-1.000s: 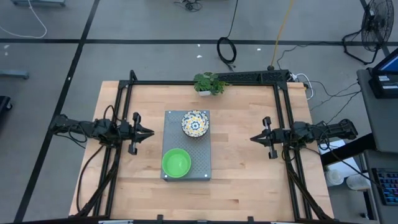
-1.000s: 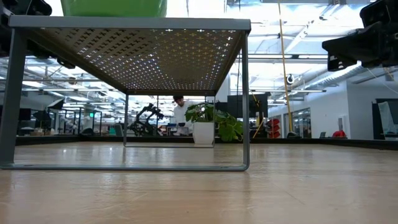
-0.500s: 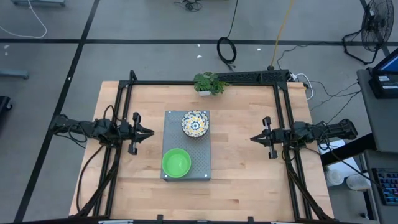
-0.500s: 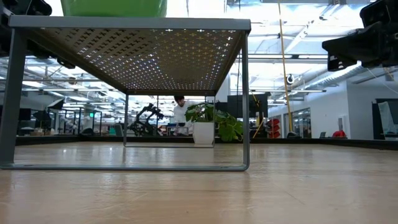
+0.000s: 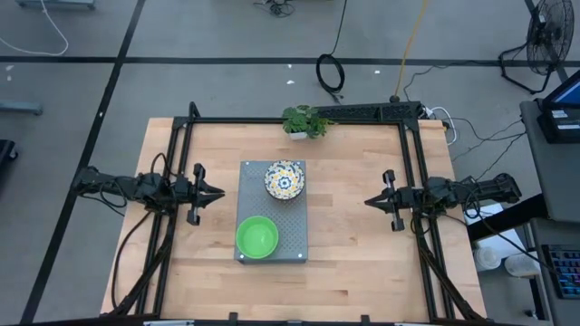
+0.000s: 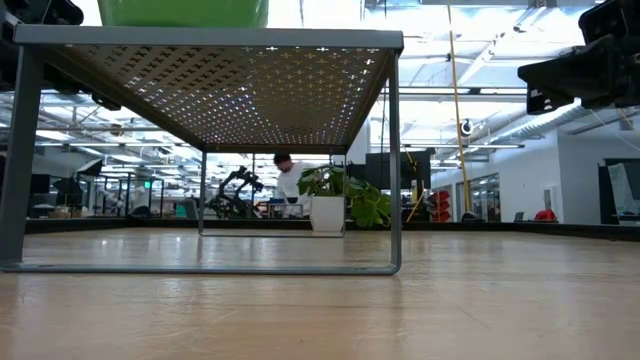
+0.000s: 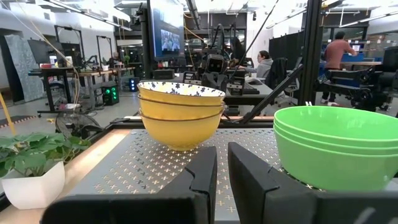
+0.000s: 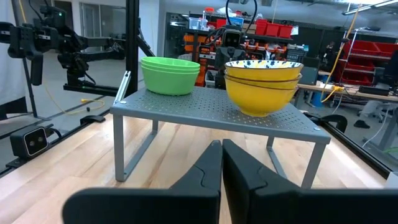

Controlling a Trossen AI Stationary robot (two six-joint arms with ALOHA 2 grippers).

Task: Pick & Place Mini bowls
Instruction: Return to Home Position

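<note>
Nothing on the table has shifted since a second ago. Green bowls [image 5: 256,237] and patterned bowls [image 5: 285,179] stand in two separate stacks on the grey shelf [image 5: 294,226]. Left gripper [image 5: 220,193] and right gripper [image 5: 367,202] hang either side, well apart from it, the left's fingers slightly open, the right's closed, both empty.

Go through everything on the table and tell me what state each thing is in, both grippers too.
Patterned bowls: three nested, upright, on the shelf.
Green bowls: three nested, upright, on the shelf.
Grey perforated shelf: standing on its legs on the table.
Potted plant: upright at the table's far edge.
Left gripper: slightly open, empty, left of the shelf.
Right gripper: shut, empty, right of the shelf.
</note>
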